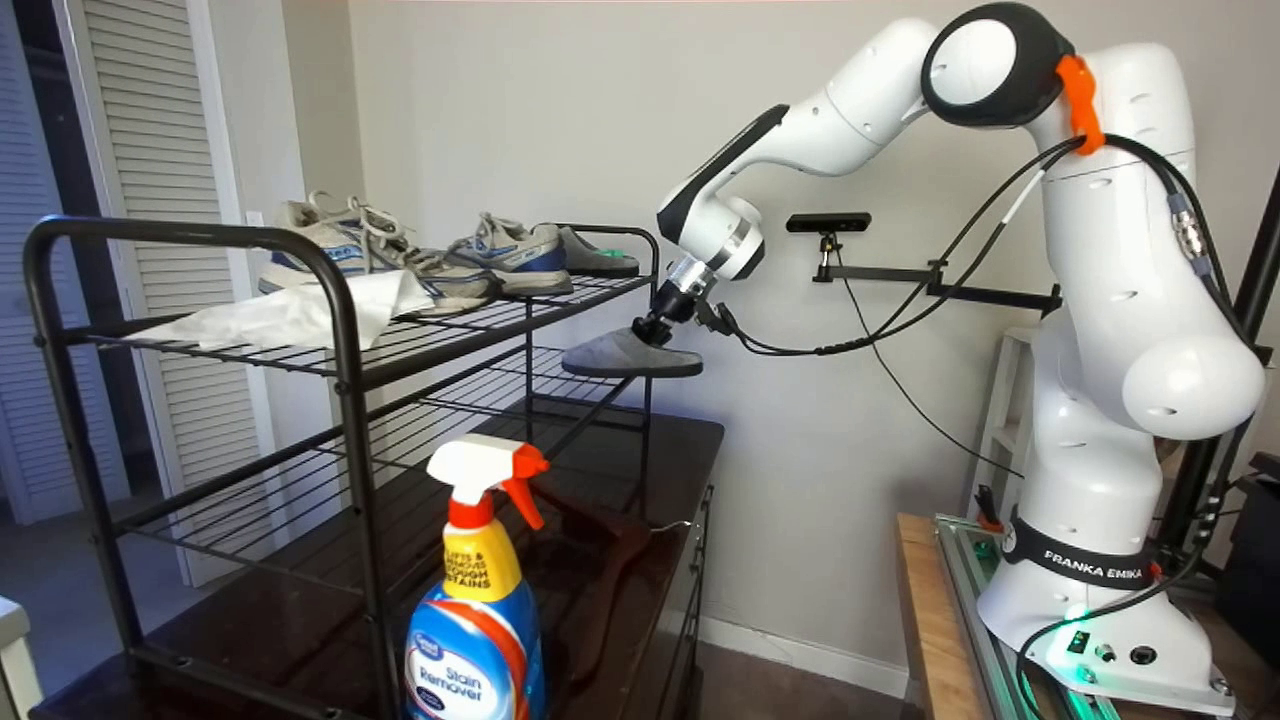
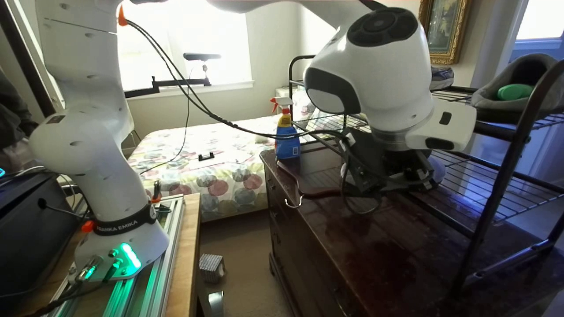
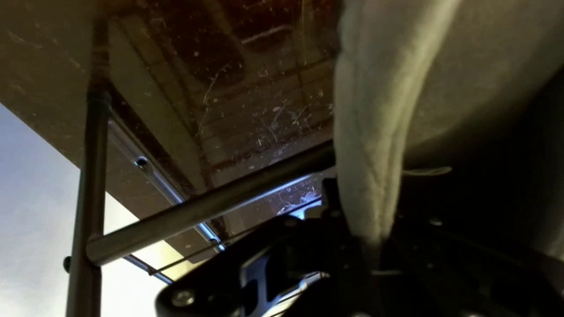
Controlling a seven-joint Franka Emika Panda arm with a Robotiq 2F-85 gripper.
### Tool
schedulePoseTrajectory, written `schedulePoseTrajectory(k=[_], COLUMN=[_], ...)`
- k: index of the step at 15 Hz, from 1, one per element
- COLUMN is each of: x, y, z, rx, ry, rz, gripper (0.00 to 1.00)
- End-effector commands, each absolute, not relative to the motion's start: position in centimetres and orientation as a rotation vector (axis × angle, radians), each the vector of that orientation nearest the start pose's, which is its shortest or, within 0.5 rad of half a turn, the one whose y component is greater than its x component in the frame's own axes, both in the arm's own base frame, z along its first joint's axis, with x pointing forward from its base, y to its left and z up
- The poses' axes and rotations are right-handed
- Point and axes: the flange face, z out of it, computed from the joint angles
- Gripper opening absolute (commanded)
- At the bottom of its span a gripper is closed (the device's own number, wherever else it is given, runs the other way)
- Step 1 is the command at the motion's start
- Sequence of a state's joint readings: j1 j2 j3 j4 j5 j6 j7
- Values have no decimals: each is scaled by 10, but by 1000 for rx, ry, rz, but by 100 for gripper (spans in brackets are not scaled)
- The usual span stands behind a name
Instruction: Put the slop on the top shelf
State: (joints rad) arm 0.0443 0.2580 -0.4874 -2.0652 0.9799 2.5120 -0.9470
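The slop (image 1: 628, 355) is a dark grey slip-on shoe held in the air beside the rack, sole down and roughly level, below the top shelf's height. My gripper (image 1: 650, 332) is shut on its upper edge. In the wrist view the shoe's fabric edge (image 3: 374, 132) runs down between the dark fingers (image 3: 372, 215). In an exterior view my gripper (image 2: 425, 176) hides most of the shoe. The top shelf (image 1: 450, 350) of the black rack also shows in an exterior view (image 2: 498, 130), partly behind the arm.
Sneakers (image 1: 510, 255), a white cloth (image 1: 290, 312) and a matching grey slip-on (image 1: 598, 258) lie on the top shelf. A lower wire tier (image 1: 450, 400) is beneath. A spray bottle (image 1: 475, 600) and a hanger (image 1: 610, 570) are on the dark dresser (image 2: 352, 246).
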Motion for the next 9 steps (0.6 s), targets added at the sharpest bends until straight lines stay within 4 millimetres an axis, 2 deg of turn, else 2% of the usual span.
schedulePoseTrajectory(k=[1,5,9], x=[493,462,438], y=[-258,-265,-267], z=[339,344,334], rx=[-2806,-2924,-3056], ry=[212,224,347], rz=[-494,-336,-146], gripper=[1,1,1])
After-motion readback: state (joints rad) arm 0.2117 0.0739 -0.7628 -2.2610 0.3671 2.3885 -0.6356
